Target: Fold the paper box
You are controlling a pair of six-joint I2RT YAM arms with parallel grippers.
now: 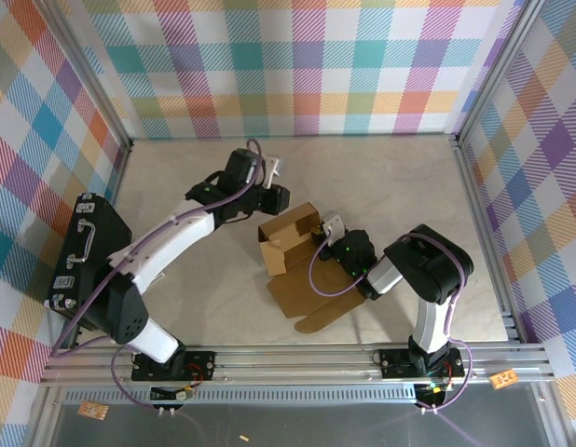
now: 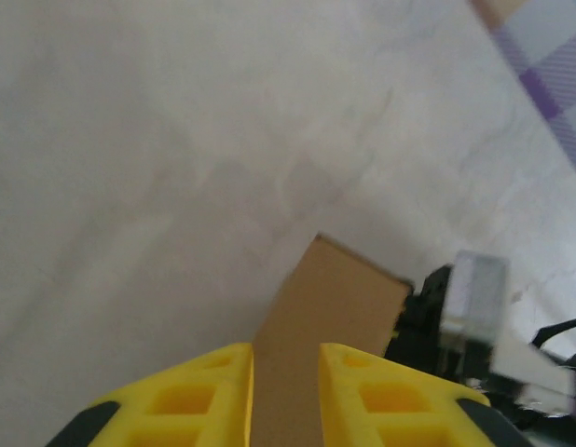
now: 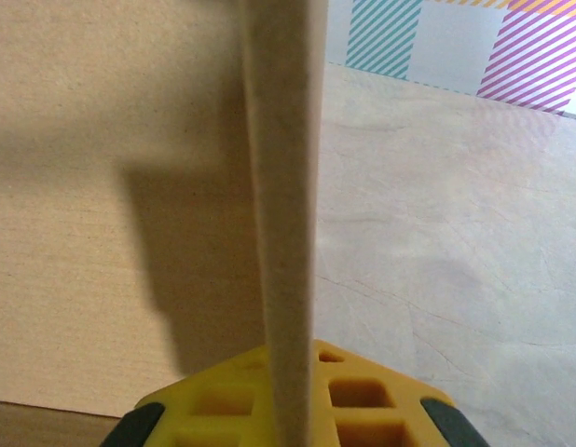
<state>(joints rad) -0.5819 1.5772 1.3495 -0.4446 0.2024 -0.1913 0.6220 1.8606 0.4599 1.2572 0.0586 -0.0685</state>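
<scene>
The paper box (image 1: 295, 256) is a brown cardboard sheet, partly folded, lying mid-table with one part raised at its far end. My left gripper (image 1: 270, 201) is at the box's far left corner. In the left wrist view its yellow fingers (image 2: 206, 389) are apart above a brown panel (image 2: 333, 291) that shows through the gap of the left gripper (image 2: 288, 350). My right gripper (image 1: 331, 230) is at the box's right side. In the right wrist view an upright flap edge (image 3: 281, 186) is pinched in the right gripper (image 3: 292, 352), with a flat panel (image 3: 83, 205) to its left.
A black hard case with a handle (image 1: 83, 253) leans by the left wall. The metal frame rail (image 1: 297, 358) runs along the near edge. Plaid walls enclose the pale tabletop (image 1: 176, 177) on three sides.
</scene>
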